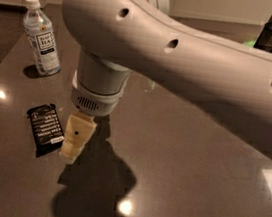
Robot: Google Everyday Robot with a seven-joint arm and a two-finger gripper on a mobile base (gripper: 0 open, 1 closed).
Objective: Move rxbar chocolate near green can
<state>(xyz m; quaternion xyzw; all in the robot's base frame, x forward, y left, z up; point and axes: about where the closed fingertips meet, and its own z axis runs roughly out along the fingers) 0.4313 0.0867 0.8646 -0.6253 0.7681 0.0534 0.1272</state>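
Cream-coloured and blunt, the gripper (71, 151) hung low over the glossy dark table (191, 184), its tip just beside the nearer long edge of the rxbar chocolate (45, 129). It was so close that I could not say whether the two touched. I saw it side-on from where I stood, and whether it was spread or pressed together I could not tell; it did not seem to be pinching anything. Above it a ribbed white wrist rose into the thick pale arm (193, 63), which swept across most of my view. The bar lay flat on the table toward its left edge, slightly askew, a black foil wrapper with white lettering and crimped ends. I judged it light and fairly stiff, not at all fragile, though the foil looked slick and liable to skate on so polished a surface. The safest hold seemed to be across its narrow width at the middle, pressing down so the jaws closed on both long edges; the crimped ends looked too thin and floppy to trust. Farther back on the same side stood a clear water bottle (41, 36) with a white cap. The green can I could not see; I supposed the arm hid it.
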